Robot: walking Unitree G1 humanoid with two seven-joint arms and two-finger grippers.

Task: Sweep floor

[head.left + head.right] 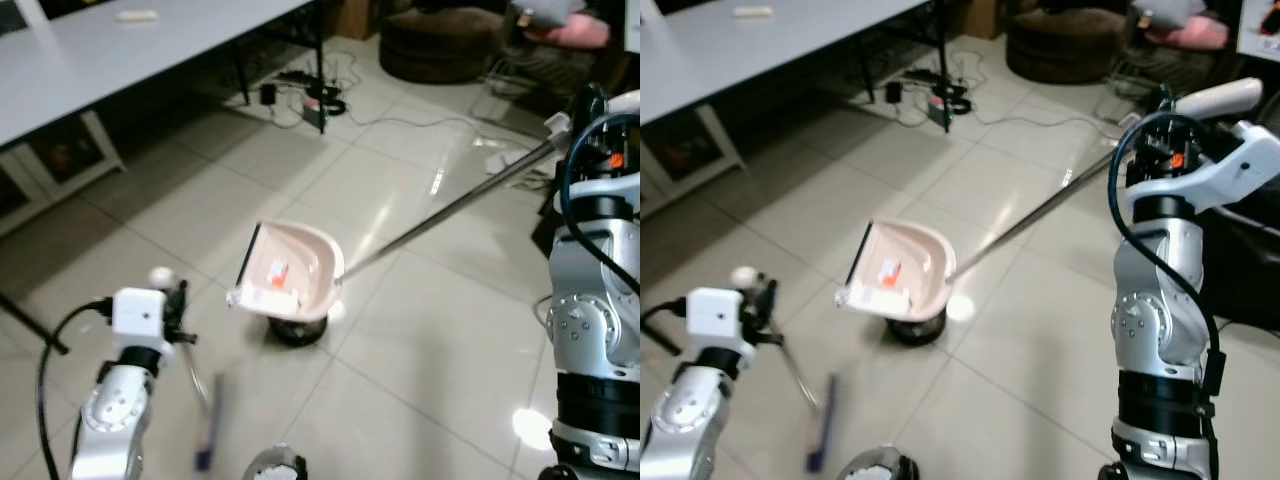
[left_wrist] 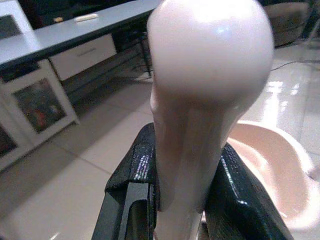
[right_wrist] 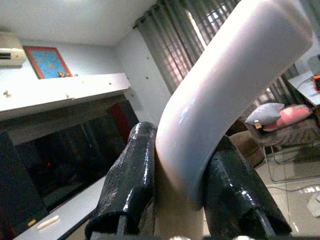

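— Dustpan, pale pink plastic, scoop-shaped (image 1: 292,270): where is it?
— Near the middle of the glossy beige tiled floor (image 1: 420,340), tipped so its hollow faces up, with a small orange-and-white scrap (image 1: 277,270) lying inside. A dark round thing sits on the floor just under it; I cannot tell what that is.
— And its handle?
— A long silver metal pole (image 1: 450,205) runs from the scoop toward two o'clock, up to the right pincer (image 3: 182,200). In the right wrist view that pincer's black fingers (image 3: 125,185) are clamped on the pole's white curved plastic grip (image 3: 225,95).
— What about the left side?
— The left pincer (image 2: 182,200) is closed on a pale pink rounded-top handle (image 2: 207,100); its black fingers (image 2: 132,195) press it on both sides. Below it in the head views a thin shaft with a blue end (image 1: 205,455) is blurred, near seven o'clock.
— Anything around the edges?
— A long grey table (image 1: 100,70) at eleven o'clock, black cables (image 1: 310,95) on the floor at twelve, and a dark round pouffe (image 1: 440,45) at one o'clock.
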